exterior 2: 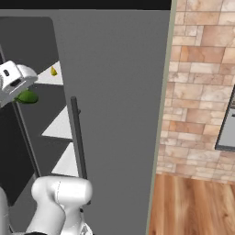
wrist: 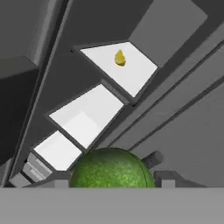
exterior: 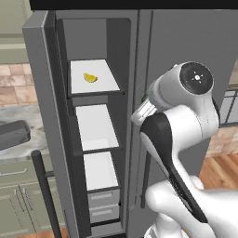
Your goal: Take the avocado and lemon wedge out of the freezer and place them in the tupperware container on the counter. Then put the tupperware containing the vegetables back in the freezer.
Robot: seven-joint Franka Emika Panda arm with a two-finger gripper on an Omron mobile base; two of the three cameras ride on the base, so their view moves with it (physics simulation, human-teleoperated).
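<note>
Freezer: your tall grey freezer [exterior: 93,121] stands with its door [exterior: 46,107] swung wide, so you see three white shelves stacked over two grey drawers [exterior: 104,204]. A long dark bar handle [exterior: 46,195] runs down the open door in the left base view.

Arm: your white arm [exterior: 181,121] rises in front of the closed grey panel right of the open compartment.

Worktop: you can see a strip of marbled worktop [exterior: 21,116] to the left of the freezer, above the olive cabinets.

Tupperware container: the dark-grey tray [exterior: 13,134] sits on that worktop, well apart from the freezer shelves.

Pincer: your pincer [wrist: 109,177] has its two fingers set apart on either side of the avocado; it looks like a grip, though the contact points are hidden at the bottom of the hand view.

Avocado: the shiny green avocado [wrist: 109,168] sits between the fingers, out in front of the shelves; in the right base view it shows just under the hand [exterior 2: 26,97].

Lemon wedge: the yellow wedge [exterior: 90,78] lies on the top shelf [exterior: 93,76], well apart from your pincer.
</note>
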